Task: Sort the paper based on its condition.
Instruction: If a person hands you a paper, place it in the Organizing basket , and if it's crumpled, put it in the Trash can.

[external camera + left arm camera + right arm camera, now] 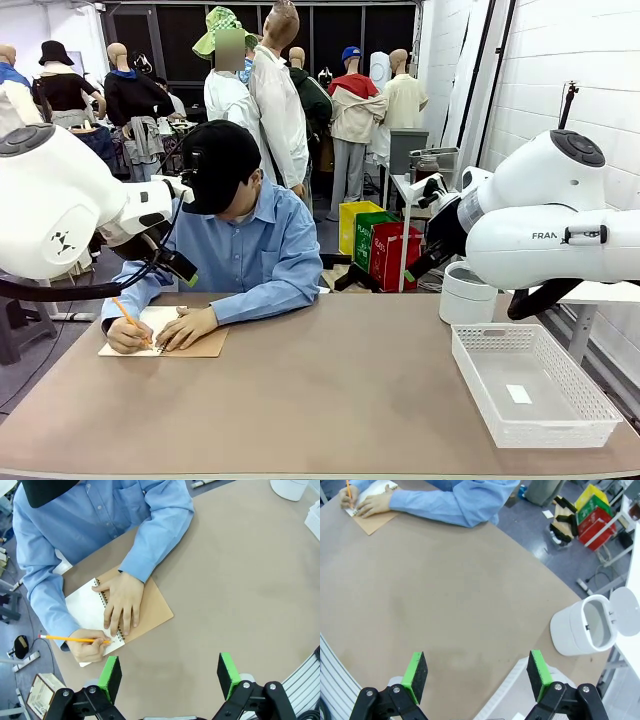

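Left claw (169, 676) hangs high over the surface (240, 580), green pads spread wide apart, nothing between them. Right claw (476, 669) is the same: released, gaping, bare tan top below it.

Across the way, the paper (86, 609) lies at the person's edge of the surface, a white page on top of the brown notebook cover (155, 607). One hand (121, 600) is pressed flat across the spiral edge, so much of that row of rings is covered. The other hand (87, 647) grips a yellow pencil (70, 639) with its tip on the page, and that fist hides the sheet's near corner. What is being written is too small to read. From the right wrist, the page is a sliver cut off by the top border.

Over on the robot's right, a white mesh basket (478, 352) sits with a small white tag (519, 394) in it; its near corner slips out of the front picture. A white bin (572, 630) stands just beyond it, lid tipped open.
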Robot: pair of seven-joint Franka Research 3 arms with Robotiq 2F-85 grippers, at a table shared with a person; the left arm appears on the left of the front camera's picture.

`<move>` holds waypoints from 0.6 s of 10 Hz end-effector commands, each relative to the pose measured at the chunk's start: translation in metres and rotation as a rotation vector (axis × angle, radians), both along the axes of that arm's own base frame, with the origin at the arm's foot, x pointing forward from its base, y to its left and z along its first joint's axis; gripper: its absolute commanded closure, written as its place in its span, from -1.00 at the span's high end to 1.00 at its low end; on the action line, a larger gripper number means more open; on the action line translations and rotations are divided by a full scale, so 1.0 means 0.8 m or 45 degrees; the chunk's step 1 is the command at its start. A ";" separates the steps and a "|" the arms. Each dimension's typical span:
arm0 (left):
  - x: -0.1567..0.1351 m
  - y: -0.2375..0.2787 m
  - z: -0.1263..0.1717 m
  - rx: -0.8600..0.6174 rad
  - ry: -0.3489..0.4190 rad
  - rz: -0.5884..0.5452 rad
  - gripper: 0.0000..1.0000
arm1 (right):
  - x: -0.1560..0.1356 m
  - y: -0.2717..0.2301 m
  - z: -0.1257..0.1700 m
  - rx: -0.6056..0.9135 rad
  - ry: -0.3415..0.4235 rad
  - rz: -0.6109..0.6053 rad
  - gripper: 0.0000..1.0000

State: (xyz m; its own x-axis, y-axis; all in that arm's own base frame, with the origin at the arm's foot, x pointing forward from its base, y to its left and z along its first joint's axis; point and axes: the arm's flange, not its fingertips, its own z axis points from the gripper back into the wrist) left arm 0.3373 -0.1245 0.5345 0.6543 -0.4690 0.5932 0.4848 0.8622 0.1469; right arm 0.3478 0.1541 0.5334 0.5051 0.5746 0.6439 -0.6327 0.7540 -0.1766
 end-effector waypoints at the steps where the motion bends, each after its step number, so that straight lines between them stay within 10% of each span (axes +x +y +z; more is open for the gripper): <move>1: -0.002 -0.001 0.002 -0.054 -0.039 -0.021 1.00 | 0.001 0.000 -0.001 0.032 0.009 0.011 1.00; 6: 0.000 0.000 0.000 0.000 0.000 0.000 1.00 | 0.000 0.000 0.000 0.000 0.000 0.000 1.00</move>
